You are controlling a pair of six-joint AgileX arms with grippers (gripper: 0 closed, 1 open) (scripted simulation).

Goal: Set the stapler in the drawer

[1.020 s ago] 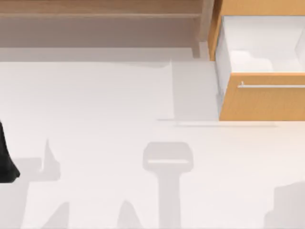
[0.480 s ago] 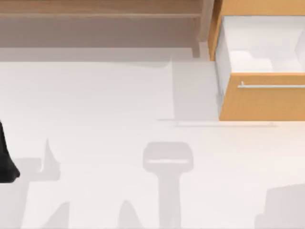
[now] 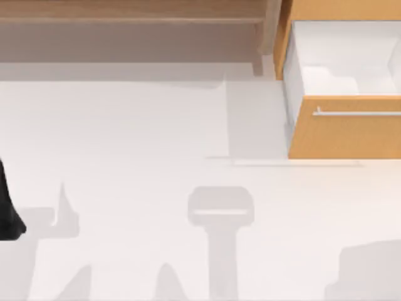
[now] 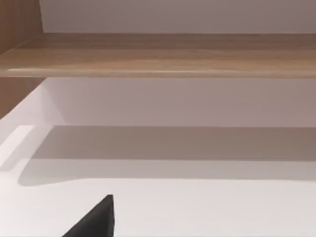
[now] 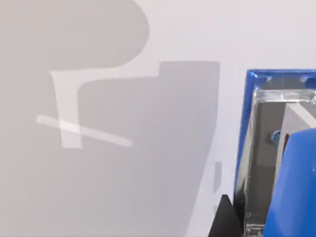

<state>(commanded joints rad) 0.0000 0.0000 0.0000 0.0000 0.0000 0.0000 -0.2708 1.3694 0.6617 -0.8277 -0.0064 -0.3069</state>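
Over the last second the shadow at the table's near right is noted to have spread leftward, so the right arm is judged moving. The stapler lies close beside the right end effector, whose grip cannot be told. The drawer stands open, unfilled. The left arm is parked at the left edge.

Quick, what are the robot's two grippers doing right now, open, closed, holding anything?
Left gripper: by the table's left edge; cannot be told.
Right gripper: right beside the blue stapler; whether it grips it cannot be told.

We see a long wooden shelf running along the far edge of the white table, left of centre. Its underside casts a broad shadow on the tabletop below.
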